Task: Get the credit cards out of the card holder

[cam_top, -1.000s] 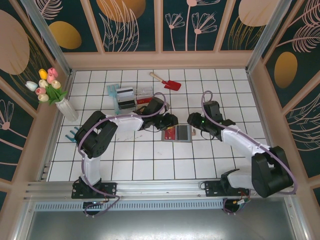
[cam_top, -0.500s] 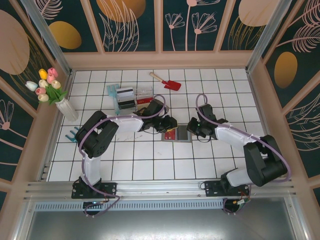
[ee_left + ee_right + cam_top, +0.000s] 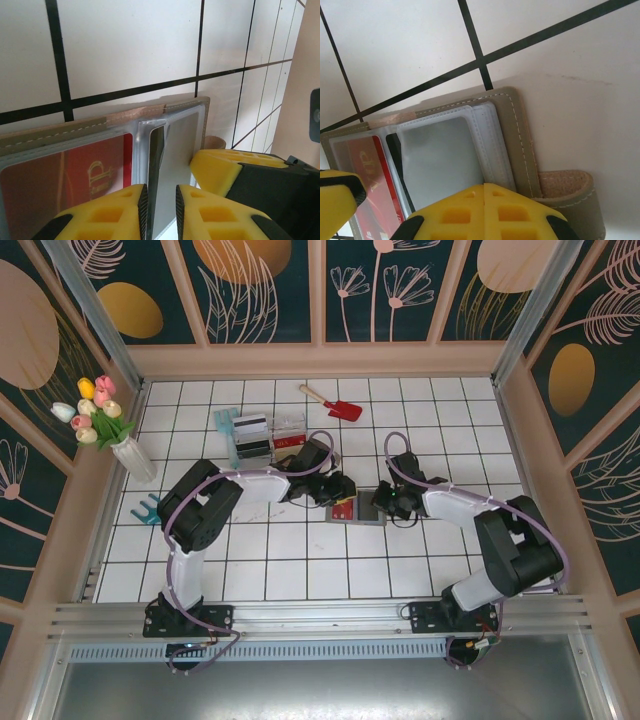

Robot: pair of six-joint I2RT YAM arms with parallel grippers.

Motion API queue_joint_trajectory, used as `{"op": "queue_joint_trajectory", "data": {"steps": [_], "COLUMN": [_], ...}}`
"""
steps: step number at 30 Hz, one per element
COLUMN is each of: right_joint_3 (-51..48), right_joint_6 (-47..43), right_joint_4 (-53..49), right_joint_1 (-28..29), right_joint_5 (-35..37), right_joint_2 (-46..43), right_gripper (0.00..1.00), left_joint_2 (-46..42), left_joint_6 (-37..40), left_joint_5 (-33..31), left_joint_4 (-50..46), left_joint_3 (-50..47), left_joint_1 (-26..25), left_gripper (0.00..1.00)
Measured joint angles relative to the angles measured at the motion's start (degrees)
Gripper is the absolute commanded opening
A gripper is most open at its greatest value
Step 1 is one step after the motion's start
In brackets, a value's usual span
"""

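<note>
Pinning the card holder at mid-table with your closed right gripper, press firmly; the left gripper, jaws narrow, straddles the edge of the black card, so pinch and pull straight.

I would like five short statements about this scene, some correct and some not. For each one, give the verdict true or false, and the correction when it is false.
1. The tan bifold card holder lies open on the white tiled table. True.
2. The right gripper has its yellow fingers spread wide apart. False: they are shut together, over the holder.
3. A red plastic card sits in a clear pocket of the holder. True.
4. The red toy shovel lies on top of the holder. False: it lies apart from it, nearer the far wall.
5. The pale vase of tulips stands at the table's left edge. True.
</note>
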Motion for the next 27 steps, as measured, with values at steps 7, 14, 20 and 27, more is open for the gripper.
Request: {"op": "queue_joint_trajectory", "data": {"steps": [7, 14, 20, 27], "right_joint_3": [0.31, 0.39, 0.39, 0.39], "right_joint_6": [0.00, 0.02, 0.02, 0.00], "right_joint_4": [1.03, 1.57, 2.19, 2.45], "right_joint_1": [0.00, 0.00, 0.00, 0.00], "right_joint_5": [-0.07, -0.11, -0.28, -0.48], "right_joint_2": [0.92, 1.29, 1.55, 1.64], "right_gripper": [0.04, 0.04, 0.04, 0.03], "left_joint_2": [1.46, 2.36, 2.47, 2.91], "left_joint_6": [0.22, 0.22, 0.20, 0.22], "left_joint_5": [0.63, 0.68, 0.66, 0.70], "left_joint_4": [-0.76, -1.49, -1.51, -1.44], "left_joint_3": [1.18, 1.68, 1.77, 1.86], "left_joint_1": [-0.33, -0.44, -0.44, -0.44], "left_gripper": [0.25, 0.24, 0.19, 0.18]}}
